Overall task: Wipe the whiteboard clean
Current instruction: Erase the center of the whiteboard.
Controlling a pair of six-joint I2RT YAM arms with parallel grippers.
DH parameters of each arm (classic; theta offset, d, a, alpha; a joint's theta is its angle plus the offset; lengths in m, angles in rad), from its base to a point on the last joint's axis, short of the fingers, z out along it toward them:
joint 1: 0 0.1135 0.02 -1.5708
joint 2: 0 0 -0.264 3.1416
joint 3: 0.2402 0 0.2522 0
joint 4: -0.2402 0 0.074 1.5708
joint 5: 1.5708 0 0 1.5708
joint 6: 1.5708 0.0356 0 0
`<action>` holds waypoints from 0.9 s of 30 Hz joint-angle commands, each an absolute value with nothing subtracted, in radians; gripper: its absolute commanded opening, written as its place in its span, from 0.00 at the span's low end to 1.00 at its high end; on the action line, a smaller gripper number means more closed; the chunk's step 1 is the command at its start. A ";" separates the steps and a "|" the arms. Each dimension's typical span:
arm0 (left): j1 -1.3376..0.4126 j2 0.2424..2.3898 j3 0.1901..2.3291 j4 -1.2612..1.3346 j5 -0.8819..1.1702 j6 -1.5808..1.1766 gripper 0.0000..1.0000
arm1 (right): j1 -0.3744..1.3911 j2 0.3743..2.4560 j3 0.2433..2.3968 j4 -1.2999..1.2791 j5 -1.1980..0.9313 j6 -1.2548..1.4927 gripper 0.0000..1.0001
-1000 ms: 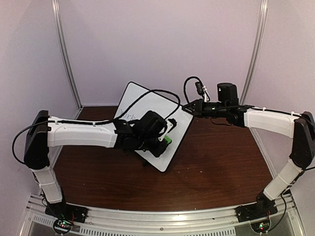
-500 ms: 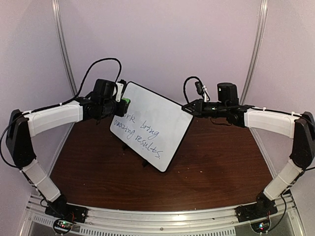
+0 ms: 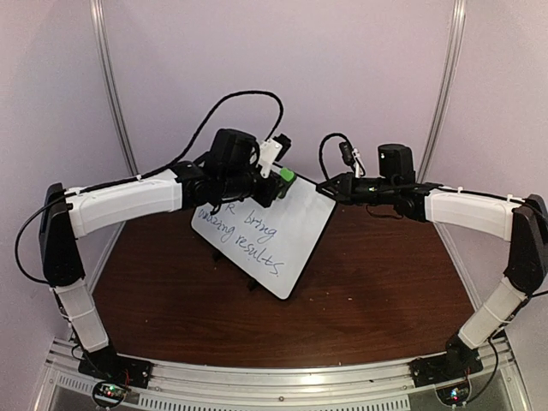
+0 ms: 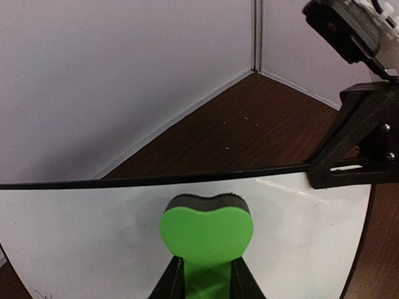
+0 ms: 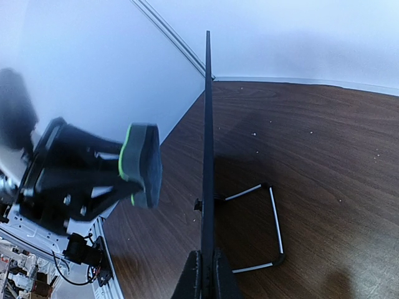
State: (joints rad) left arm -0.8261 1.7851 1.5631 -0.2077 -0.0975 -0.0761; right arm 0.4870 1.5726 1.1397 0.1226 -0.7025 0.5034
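Note:
The whiteboard (image 3: 272,231) stands tilted on a wire stand, with dark handwriting across its lower left part. My left gripper (image 3: 276,181) is shut on a green eraser (image 3: 287,176) by the board's top edge. In the left wrist view the eraser (image 4: 207,229) sits in front of blank white board (image 4: 81,237), with the left gripper (image 4: 206,283) clamped on its stem. My right gripper (image 3: 326,190) is shut on the board's right corner. The right wrist view shows the board edge-on (image 5: 207,143) between the right gripper's (image 5: 207,277) jaws, and the eraser's dark pad (image 5: 144,165) a little off the board's face.
The brown table (image 3: 385,282) is bounded by pale walls at the back and sides. The board's wire stand (image 5: 275,230) rests on the wood behind the board. An aluminium rail (image 3: 274,377) with both arm bases runs along the near edge.
My left gripper, with the eraser, went from the board's lower middle up to its upper left corner, then right along the top edge. The right arm and board stayed still.

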 commanded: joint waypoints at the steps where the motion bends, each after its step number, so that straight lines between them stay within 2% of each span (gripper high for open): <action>1: -0.903 1.842 1.657 -0.265 -0.101 -0.041 0.17 | 0.515 1.560 1.157 0.114 -0.780 0.479 0.00; 10: -0.991 1.983 1.846 -0.426 -0.162 -0.009 0.17 | 0.515 1.553 1.151 0.107 -0.772 0.476 0.00; 27: -1.011 1.916 1.718 -0.427 -0.171 -0.051 0.17 | 0.515 1.552 1.161 0.094 -0.771 0.468 0.00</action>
